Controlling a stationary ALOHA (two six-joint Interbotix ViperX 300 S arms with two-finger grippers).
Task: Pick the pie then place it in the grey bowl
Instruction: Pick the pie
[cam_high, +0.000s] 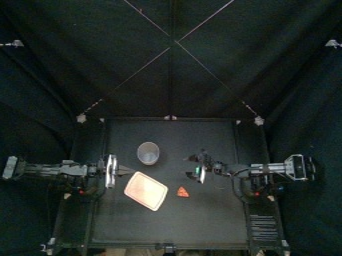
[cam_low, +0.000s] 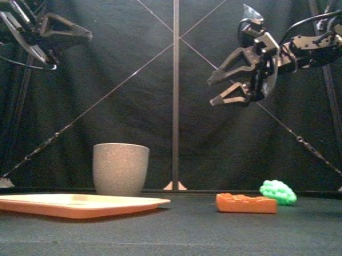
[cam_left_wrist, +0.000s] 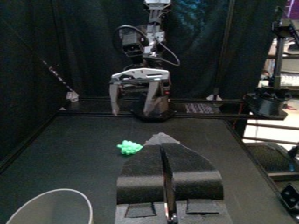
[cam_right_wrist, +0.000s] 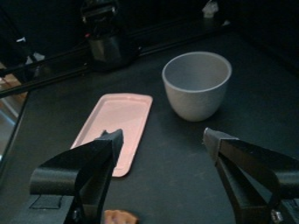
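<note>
The orange pie (cam_low: 247, 203) is lying untouched on the surface (cam_low: 187, 230), forward and right of the grey bowl (cam_low: 120, 168). The pink tray (cam_low: 80, 204) is sitting forward and left of that bowl. A green toy (cam_low: 278, 191) is resting right of the bowl, just behind the pie. You are holding the right end effector (cam_low: 217, 90) high above and right of the bowl, its jaws spread wide and carrying nothing. Your left end effector (cam_left_wrist: 167, 153) is waiting well left of the bowl, jaws pressed together. Nothing is done yet: the descent, grasp, carry and drop are all remaining.
</note>
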